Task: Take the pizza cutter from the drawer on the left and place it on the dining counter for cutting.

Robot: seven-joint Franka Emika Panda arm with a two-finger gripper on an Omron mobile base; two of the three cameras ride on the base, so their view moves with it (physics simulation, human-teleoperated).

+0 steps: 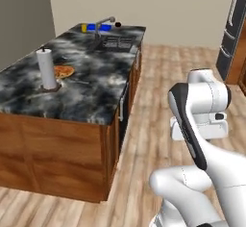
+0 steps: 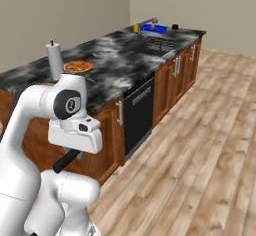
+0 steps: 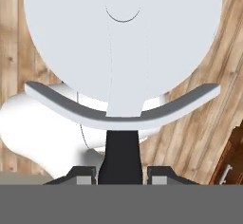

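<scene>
A paper towel roll (image 1: 47,69) and a pizza (image 1: 63,71) sit on the dark marbled counter (image 1: 91,94). The fingers (image 3: 122,173) clamp the pizza cutter (image 3: 122,156) by its dark handle, above the wooden floor (image 2: 210,155)

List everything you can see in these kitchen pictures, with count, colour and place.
marbled stone dining counter: one, grey-black, over reddish-brown cabinets
paper towel roll: one, white, upright on the counter
round pizza: one, orange, beside the roll
curved metal tap: one, silver, at the far-end sink
dishwasher front: one, black, under the counter
pizza cutter: one, black handle, pale round blade, held in the pincer
pincer: one, dark tips, shut on the cutter's handle
</scene>
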